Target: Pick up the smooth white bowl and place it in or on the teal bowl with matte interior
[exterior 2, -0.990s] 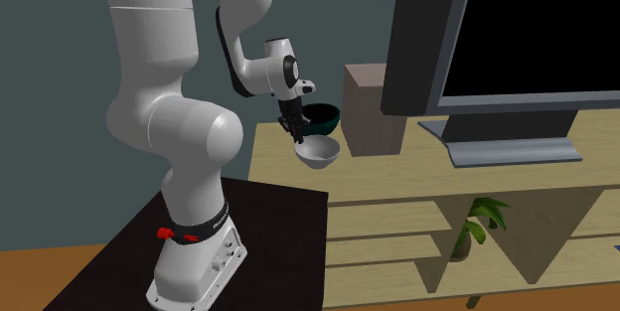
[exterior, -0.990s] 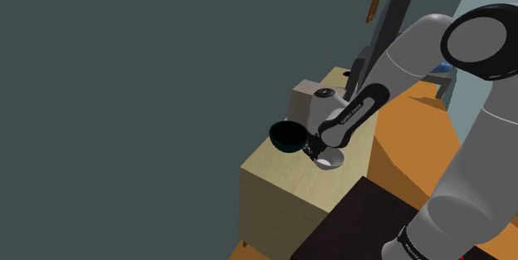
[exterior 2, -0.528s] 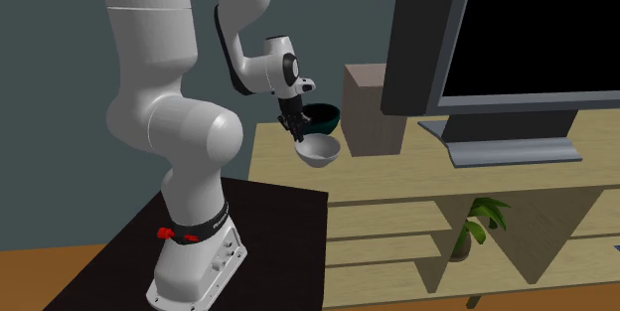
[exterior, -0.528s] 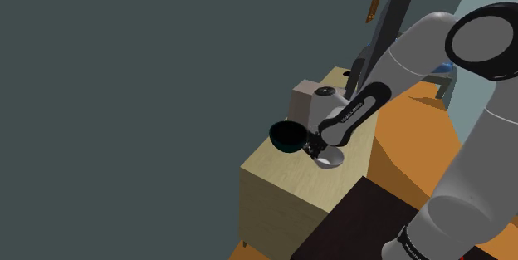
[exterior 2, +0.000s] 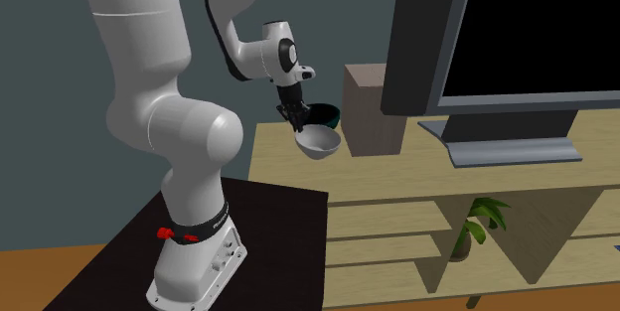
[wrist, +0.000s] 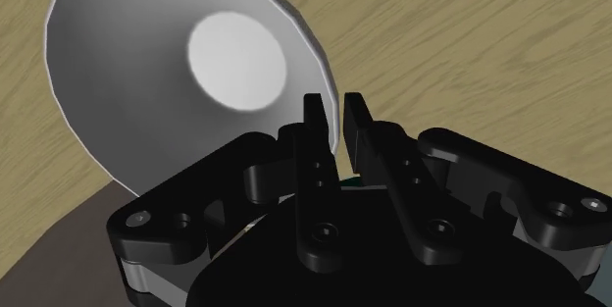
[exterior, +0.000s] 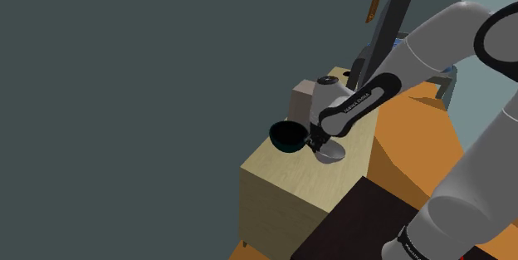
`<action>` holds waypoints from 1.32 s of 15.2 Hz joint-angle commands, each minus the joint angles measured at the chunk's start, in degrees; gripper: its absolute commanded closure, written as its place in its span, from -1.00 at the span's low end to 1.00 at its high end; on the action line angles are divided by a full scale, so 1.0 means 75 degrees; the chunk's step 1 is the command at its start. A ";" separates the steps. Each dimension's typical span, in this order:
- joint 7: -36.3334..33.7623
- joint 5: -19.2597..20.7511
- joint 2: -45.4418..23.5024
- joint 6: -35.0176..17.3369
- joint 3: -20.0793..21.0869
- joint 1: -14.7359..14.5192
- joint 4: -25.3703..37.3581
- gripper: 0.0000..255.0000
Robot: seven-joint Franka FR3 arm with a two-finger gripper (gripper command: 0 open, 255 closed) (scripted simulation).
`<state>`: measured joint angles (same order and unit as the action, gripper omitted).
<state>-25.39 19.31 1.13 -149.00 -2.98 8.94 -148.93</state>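
The gripper [exterior 2: 295, 114] is pinching the rim of the white bowl [exterior 2: 319, 142], one finger inside the wall and one outside. The bowl hangs tilted below the fingers, near the middle of the second exterior view, and looks to be just off the wooden cabinet top [exterior 2: 397, 175]. The teal bowl [exterior: 287, 136] sits on that top just beside the held bowl, toward the left in the shoulder view and a little above and behind it in the second exterior view. As I judge it, the coming move is a short carry that way, high enough to clear the teal rim
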 commanded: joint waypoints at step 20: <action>0.0792 -0.0713 0.1812 0.2411 0.0031 -0.0163 0.0642 1.00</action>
<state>-19.75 14.16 14.06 -132.02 -2.74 7.76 -144.56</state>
